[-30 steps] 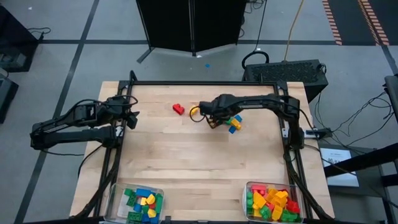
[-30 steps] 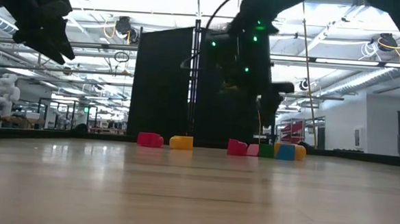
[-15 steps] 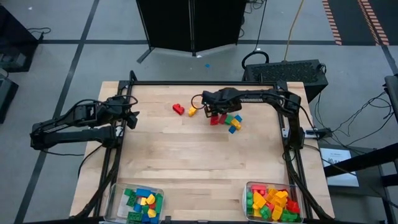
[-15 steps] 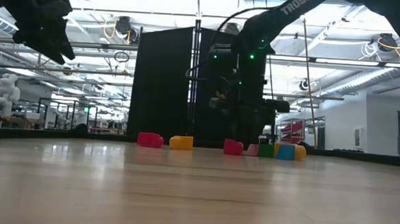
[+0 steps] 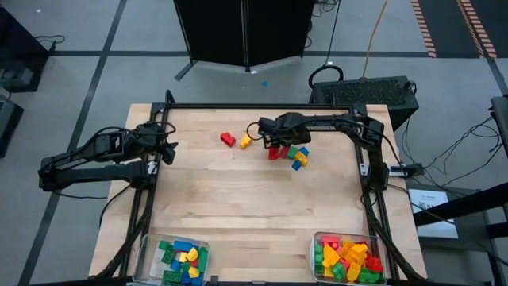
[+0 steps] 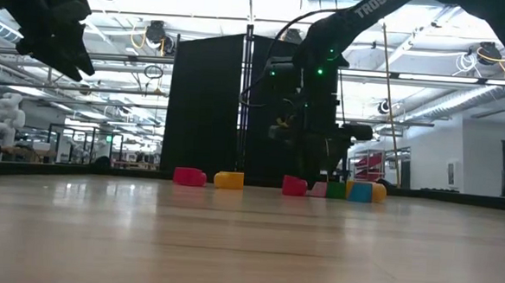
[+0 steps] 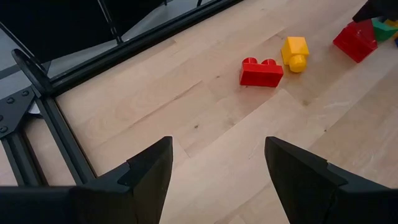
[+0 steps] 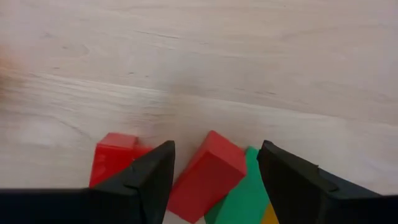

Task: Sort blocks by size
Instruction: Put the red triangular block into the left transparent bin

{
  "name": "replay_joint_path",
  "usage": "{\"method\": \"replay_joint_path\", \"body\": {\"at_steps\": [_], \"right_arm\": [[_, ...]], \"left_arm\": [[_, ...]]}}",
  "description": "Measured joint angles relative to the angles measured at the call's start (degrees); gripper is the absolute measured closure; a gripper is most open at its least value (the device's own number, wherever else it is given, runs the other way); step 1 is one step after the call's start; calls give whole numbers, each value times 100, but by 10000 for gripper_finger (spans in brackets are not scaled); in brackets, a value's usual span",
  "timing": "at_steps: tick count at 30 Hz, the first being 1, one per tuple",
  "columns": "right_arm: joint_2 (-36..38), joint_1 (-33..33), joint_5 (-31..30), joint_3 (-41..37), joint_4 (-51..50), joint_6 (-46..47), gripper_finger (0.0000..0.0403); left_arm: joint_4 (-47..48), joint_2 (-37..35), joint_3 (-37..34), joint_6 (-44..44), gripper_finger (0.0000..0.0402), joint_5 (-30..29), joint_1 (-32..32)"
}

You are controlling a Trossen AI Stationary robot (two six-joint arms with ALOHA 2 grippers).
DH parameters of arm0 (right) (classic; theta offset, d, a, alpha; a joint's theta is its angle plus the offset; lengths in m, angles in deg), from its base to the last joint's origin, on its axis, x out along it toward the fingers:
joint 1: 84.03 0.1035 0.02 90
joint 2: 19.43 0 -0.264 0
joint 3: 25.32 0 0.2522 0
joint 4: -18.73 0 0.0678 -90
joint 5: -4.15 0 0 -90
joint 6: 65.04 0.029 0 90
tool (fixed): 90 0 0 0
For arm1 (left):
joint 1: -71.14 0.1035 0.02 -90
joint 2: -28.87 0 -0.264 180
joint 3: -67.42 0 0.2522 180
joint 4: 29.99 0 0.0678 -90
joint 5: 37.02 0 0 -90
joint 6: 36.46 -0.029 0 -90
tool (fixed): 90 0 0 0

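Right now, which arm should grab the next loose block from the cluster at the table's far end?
Right. The right gripper hangs open directly over the cluster, a red block between its fingers. The left gripper waits open at the table's left edge.

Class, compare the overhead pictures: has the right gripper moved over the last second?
Yes. The right gripper has shifted toward the table's far edge, leaving the yellow block uncovered, and now hangs open above a red block.

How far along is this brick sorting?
Mostly done, it seems: two clear bins, left and right, already hold heaps of bricks. In hand: the right pincer, open, sits over a red brick in the small cluster. Left: that cluster, plus a red brick and a yellow one. The left pincer waits at the table's edge.
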State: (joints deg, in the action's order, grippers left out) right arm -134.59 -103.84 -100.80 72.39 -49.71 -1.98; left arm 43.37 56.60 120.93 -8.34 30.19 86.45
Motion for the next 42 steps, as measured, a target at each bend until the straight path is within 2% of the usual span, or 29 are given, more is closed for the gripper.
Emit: {"method": "replay_joint_path", "body": {"at_steps": [6,12,16,21,26,32,36,39,42], "right_arm": [[-306,3,202,-9,-67,435,179],[-521,38,539,14,219,428,183],[-538,60,652,15,272,591,217],[-542,76,678,15,287,685,288],[-498,99,668,3,283,613,288],[11,139,579,-33,257,352,288],[572,189,172,-20,461,221,288],[894,455,53,-20,1124,-55,288],[1074,816,219,-13,2272,-556,288]], "left_arm": [[2,2,0,4,146,-2,0],[0,2,0,4,146,-3,-1],[2,2,0,4,146,-4,0],[2,-1,0,4,146,-4,0],[2,0,0,4,146,-4,-2],[2,2,0,5,146,-4,0],[4,1,0,4,146,-4,-2],[4,2,0,4,146,-4,-2],[4,2,0,4,146,-4,0]]}}
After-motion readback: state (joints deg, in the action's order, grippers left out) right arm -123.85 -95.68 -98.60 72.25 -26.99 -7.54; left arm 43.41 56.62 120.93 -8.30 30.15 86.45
